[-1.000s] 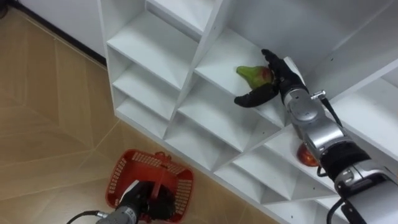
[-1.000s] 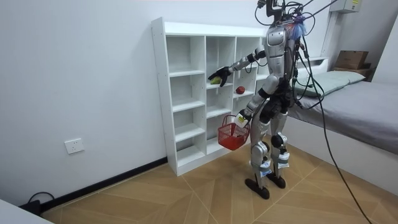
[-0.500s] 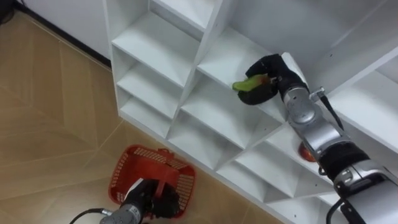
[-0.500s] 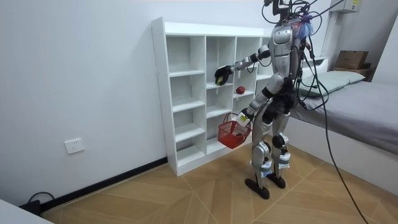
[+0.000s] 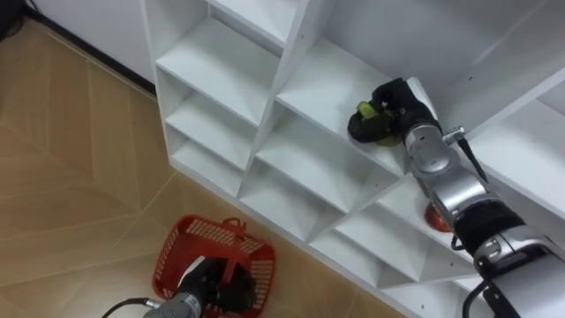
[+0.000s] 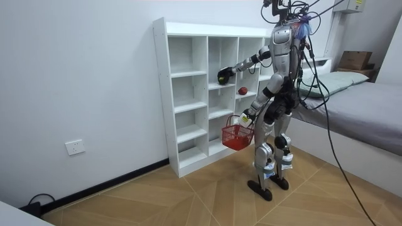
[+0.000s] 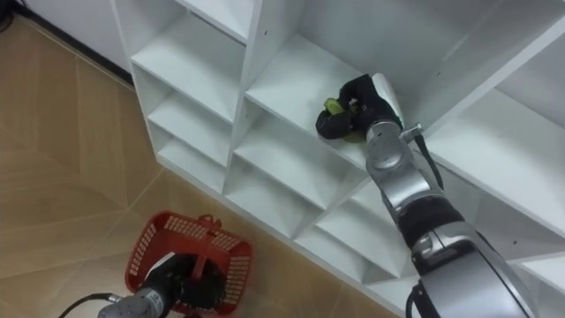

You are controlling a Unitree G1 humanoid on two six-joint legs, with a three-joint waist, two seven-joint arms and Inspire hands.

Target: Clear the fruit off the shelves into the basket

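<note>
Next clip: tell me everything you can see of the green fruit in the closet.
The green fruit is mostly covered. Just a smooth-looking, yellow-green patch shows between the dark fingers of the right hand, which are curled round it. It is in a middle-column compartment of the white closet, at or just above the shelf board. Whether it rests on the board or is lifted cannot be told. Its full shape is hidden.

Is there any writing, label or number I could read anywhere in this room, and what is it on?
No text can be read.
Yellow label near the ceiling: too small to read.
Cardboard box by the bed: no legible print.
White shelf unit, red basket, green fruit: no marking visible.
</note>
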